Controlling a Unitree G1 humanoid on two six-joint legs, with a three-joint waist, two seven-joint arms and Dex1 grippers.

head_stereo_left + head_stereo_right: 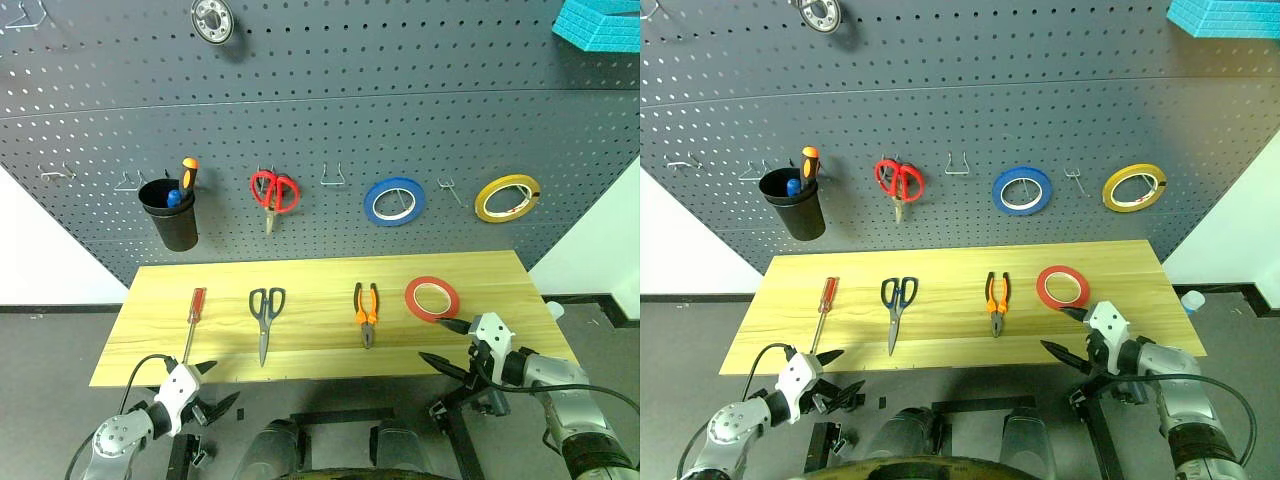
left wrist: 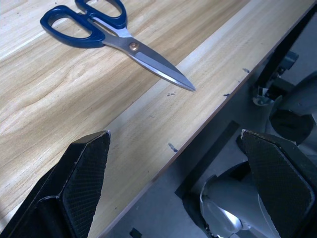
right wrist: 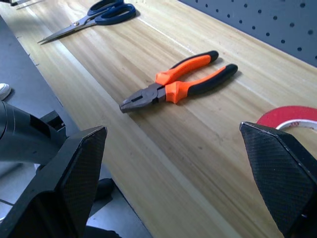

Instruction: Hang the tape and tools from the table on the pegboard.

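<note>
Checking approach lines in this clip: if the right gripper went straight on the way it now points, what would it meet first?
Probably the pliers: the open right gripper points across the table at them, with bare wood between. The red tape lies just off to one side. Depth is uncertain.

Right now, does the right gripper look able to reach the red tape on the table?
Probably yes. The right gripper stands open at the table's near edge, close beside the red tape, and nothing lies between them; the pliers lie off to the side.

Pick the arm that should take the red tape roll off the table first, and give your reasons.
Right. The right gripper hangs open at the table's near edge just in front of the red tape roll. The left gripper is open at the far-left end, near the screwdriver.
</note>
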